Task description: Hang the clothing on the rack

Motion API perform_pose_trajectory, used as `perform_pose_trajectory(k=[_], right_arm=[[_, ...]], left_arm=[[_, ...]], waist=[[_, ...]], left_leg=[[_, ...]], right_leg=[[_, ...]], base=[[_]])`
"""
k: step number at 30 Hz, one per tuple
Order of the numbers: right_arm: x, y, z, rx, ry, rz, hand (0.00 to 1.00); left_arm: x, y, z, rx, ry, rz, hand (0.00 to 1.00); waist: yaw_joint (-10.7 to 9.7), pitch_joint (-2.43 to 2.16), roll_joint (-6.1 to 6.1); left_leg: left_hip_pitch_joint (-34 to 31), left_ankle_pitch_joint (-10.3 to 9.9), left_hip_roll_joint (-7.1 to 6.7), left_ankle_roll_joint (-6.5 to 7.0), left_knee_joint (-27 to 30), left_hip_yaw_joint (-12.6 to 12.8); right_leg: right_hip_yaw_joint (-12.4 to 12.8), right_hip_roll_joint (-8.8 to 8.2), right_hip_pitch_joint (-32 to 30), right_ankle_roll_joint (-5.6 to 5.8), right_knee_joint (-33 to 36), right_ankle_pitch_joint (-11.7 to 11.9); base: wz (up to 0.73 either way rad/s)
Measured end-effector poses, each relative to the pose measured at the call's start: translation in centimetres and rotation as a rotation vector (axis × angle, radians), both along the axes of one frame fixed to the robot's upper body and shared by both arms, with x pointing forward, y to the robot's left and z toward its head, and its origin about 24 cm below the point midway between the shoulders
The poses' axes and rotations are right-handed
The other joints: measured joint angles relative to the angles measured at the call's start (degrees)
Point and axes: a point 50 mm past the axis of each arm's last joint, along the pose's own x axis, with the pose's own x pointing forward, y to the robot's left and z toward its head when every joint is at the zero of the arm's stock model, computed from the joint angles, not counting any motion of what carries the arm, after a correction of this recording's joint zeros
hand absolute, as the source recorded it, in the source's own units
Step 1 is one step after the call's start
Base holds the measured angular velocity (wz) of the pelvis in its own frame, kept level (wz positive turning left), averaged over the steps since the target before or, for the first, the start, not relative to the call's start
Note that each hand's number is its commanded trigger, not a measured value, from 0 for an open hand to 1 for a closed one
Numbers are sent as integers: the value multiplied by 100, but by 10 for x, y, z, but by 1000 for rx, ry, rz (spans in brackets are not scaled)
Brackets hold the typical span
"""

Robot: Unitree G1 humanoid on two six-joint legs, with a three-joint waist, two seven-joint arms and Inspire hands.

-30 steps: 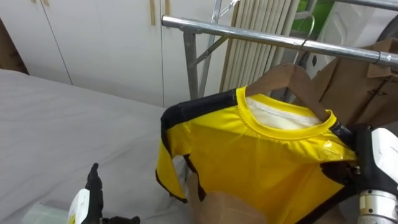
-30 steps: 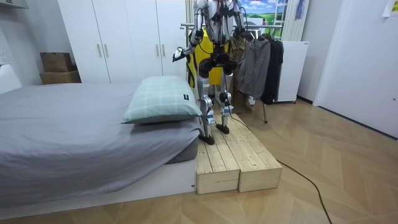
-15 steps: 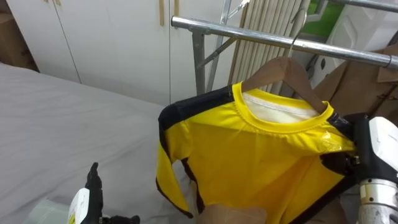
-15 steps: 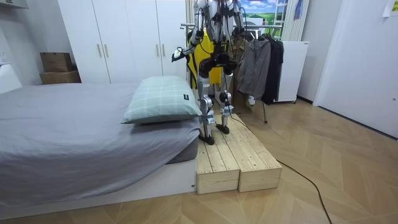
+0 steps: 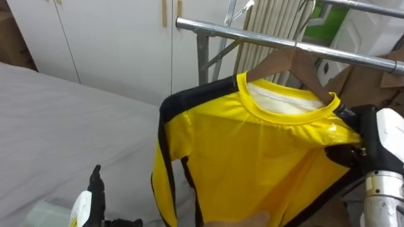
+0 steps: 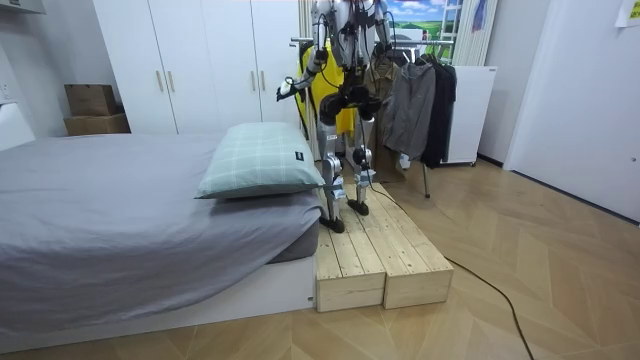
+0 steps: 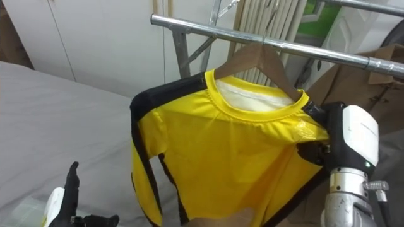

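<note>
Yellow shirt [image 5: 265,164] on wooden hanger [image 5: 287,63], held up at metal rail [image 5: 265,39]; hook seating unclear. Right hand [image 5: 360,151] fingers clamped on shirt's shoulder. Left hand [image 5: 95,189] low over bed [image 5: 63,120], relaxed, empty. Step, likely: hooking. Next calls for settling hook over rail before letting go.

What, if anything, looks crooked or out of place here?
Only the shirt: on its hanger at the rail it sits skewed, and the shoulder pinched in the right hand's fingers is puckered and pulled aside. Nothing looks spilled or damaged.
</note>
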Motion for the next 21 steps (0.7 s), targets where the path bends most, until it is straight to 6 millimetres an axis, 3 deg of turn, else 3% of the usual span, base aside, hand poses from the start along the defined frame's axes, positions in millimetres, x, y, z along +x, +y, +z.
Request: perform_pose_trajectory(k=[11,21], right_arm=[[3,-12,-8,214,41,-18,100],[32,-17,-7,264,69,-60,100]], left_arm=[[-1,3,-1,3,17,-14,0],[-1,6,0,19,18,-19,0]], waist=[[5,11,-1],[10,37,-35]], left_leg=[[-73,0,2,0,1,-159],[-151,1,2,1,1,-293]], right_leg=[[-221,-54,45,-6,-99,6],[-299,-69,53,-2,-166,2]], base=[[9],[5]])
